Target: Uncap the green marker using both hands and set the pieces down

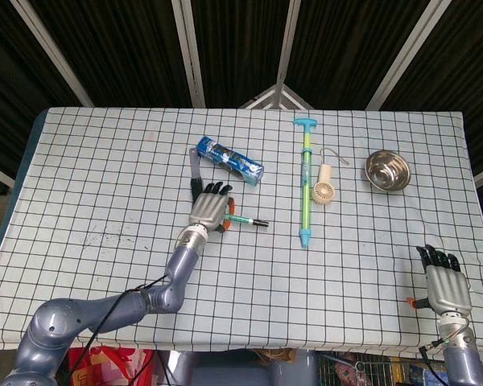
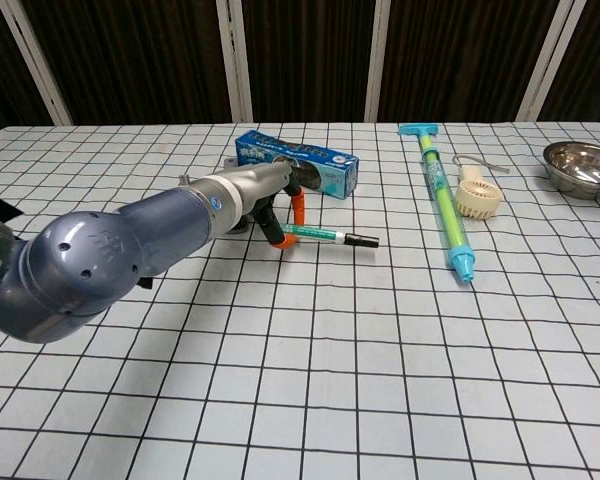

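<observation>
Left hand point(image 1: 208, 210) reaching over the checked tablecloth point(image 1: 105, 185), fingers curled down onto the near end of the green marker point(image 2: 330, 236) — pinching it at its left end, with the orange-tipped thumb looped beside the barrel in the chest view. Marker lying almost level, black cap end pointing to the robot's right, cap not yet off; whether lifted clear of the cloth or resting on it, cannot tell. Just behind the hand, a blue toothpaste box point(image 2: 296, 162) lying flat, and a grey-handled tool point(image 1: 196, 182) partly hidden by the fingers in the head view. To the right of the marker and apart from it, a long green-and-blue water squirter point(image 1: 306, 183) laid lengthwise, a small cream handheld fan point(image 1: 324, 189) just beside it, and a steel bowl point(image 1: 387, 170) further right near the table's edge. Right hand point(image 1: 445, 281) well apart at the near right corner — palm down, fingers straight and slightly spread, holding nothing.
</observation>
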You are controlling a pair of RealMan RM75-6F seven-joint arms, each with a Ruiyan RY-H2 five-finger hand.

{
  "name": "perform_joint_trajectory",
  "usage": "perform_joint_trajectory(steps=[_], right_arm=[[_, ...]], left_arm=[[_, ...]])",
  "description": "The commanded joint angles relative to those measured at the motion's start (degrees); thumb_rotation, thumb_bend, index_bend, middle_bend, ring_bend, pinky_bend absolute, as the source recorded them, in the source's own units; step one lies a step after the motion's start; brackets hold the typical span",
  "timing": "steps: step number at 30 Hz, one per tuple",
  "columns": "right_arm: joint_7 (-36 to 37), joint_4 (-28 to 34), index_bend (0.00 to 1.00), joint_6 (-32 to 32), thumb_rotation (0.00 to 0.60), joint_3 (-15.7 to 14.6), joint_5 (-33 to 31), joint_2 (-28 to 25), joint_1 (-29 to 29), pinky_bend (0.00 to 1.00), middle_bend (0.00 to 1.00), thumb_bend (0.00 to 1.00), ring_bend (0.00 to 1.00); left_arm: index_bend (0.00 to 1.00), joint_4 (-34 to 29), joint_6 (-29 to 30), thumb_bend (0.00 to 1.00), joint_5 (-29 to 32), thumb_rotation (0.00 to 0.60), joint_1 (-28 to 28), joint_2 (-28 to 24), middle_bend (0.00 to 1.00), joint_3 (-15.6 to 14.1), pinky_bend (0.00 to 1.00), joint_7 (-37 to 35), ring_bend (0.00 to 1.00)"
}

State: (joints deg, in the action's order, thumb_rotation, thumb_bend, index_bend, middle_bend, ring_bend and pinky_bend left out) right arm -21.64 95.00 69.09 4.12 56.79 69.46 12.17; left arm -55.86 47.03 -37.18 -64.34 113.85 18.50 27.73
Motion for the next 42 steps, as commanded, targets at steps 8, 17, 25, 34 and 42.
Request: perform_joint_trajectory(steps=[8,17,25,34,42], right_arm=[[-1.80,1.54,0.11,0.26,0.600,0.42,-0.07,-0.19,0.89,0.05,0.06,0.12,0.08],[-5.26,7.75,0.13,1.36,0.600,2.99,0.89,-1.60,3.83,0.05,0.06,0.12,0.08],[-5.83,18.83,0.17,0.76,0.600,9.27,-1.74,-3.22,8.89,0.05,0.06,0.12,0.08],[-15.71,25.83,0.22,4.12,0.600,16.65,-13.06,-1.22,17.89,0.05,0.06,0.12,0.08],[-22.82,26.11,0.24,7.49,0.600,18.67,-20.70,5.47,26.28,0.05,0.06,0.12,0.08]], left_arm=[[0.59,0.30,1.13,0.55,-5.41,0.600,1.43,-0.10,0.13,1.85,0.00,-5.62,0.00],[0.60,-6.53,4.80,0.55,-5.50,0.600,1.14,-3.59,0.14,3.57,0.00,-0.99,0.00],[0.61,-16.01,9.09,0.55,0.72,0.600,-0.10,-7.39,0.14,6.58,0.00,7.15,0.00],[0.61,-19.60,12.57,0.55,4.57,0.600,-1.41,-7.89,0.14,8.76,0.00,9.64,0.00],[0.63,-16.81,13.30,0.55,2.05,0.600,-1.84,-5.97,0.16,9.66,0.00,5.15,0.00]])
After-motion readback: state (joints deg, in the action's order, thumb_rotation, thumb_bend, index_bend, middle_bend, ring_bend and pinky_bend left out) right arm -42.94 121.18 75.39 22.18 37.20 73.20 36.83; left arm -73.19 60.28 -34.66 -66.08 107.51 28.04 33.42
